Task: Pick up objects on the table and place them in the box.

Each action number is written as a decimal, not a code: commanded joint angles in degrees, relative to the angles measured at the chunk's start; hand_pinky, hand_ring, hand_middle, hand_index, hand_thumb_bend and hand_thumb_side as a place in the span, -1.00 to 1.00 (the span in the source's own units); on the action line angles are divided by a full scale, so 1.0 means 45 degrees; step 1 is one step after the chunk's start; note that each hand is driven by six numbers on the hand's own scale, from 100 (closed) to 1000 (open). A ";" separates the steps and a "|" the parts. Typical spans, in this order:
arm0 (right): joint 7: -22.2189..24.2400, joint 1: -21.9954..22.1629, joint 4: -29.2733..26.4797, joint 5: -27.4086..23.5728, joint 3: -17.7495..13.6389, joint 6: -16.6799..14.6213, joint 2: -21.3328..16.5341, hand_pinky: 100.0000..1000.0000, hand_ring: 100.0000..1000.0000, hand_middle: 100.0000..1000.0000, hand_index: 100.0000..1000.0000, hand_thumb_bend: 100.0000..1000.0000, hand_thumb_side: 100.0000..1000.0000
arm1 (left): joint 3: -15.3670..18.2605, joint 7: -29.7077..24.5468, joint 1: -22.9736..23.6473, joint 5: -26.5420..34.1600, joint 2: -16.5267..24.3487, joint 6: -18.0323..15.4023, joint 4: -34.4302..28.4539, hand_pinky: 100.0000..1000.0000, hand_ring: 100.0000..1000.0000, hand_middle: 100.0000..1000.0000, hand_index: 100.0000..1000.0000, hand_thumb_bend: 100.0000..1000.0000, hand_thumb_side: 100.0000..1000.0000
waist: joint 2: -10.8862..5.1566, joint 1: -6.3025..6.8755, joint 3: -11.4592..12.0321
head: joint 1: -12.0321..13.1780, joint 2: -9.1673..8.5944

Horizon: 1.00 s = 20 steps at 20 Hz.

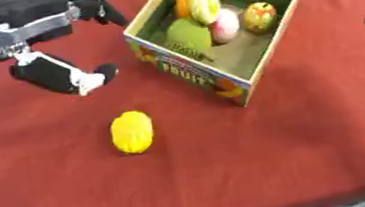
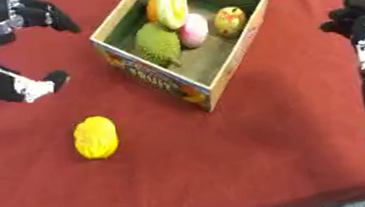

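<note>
while the left hand hovers open and empty beside the box, the yellow fruit lies on the red table below it, well apart.

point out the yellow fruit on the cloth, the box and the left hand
yellow fruit (image 1: 132,132): left eye view, middle of its ridged body
box (image 1: 189,77): left eye view, printed front wall
left hand (image 1: 29,17): left eye view, back of the hand, fingers open
</note>
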 commanded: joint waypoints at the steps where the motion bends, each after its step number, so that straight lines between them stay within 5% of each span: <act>1: -0.0060 -0.0070 -0.0189 0.0082 -0.0082 0.0005 -0.0173 0.66 0.33 0.30 0.59 -1.00 0.34 | 0.0022 -0.0567 0.0133 0.0229 0.0727 0.0336 -0.1091 0.72 0.66 0.59 0.77 -0.71 -0.57 | -0.0166 -0.0075 0.0046 | 0.0033 -0.0104; 6: -0.0077 -0.0133 -0.0189 0.0120 -0.0051 0.0020 -0.0104 0.65 0.33 0.30 0.59 -1.00 0.34 | -0.0241 -0.1392 0.0600 0.0175 0.0791 0.0629 -0.1225 0.72 0.66 0.60 0.81 -0.68 -0.60 | -0.0053 -0.0108 0.0045 | 0.0106 -0.0201; 9: -0.0094 -0.0180 -0.0189 0.0120 -0.0030 0.0029 -0.0048 0.65 0.33 0.30 0.59 -1.00 0.34 | -0.0509 -0.1931 0.0736 -0.0049 0.0601 0.0475 -0.0955 0.72 0.67 0.62 0.85 -0.66 -1.00 | 0.0021 -0.0131 0.0016 | 0.0128 -0.0235; 20: -0.0090 -0.0279 -0.0189 0.0092 0.0041 0.0107 0.0116 0.65 0.32 0.31 0.59 -1.00 0.35 | -0.1111 -0.2755 0.0549 -0.0834 -0.0455 -0.0040 0.0603 0.71 0.66 0.59 0.78 -0.65 -1.00 | 0.0165 -0.0233 -0.0053 | 0.0245 -0.0340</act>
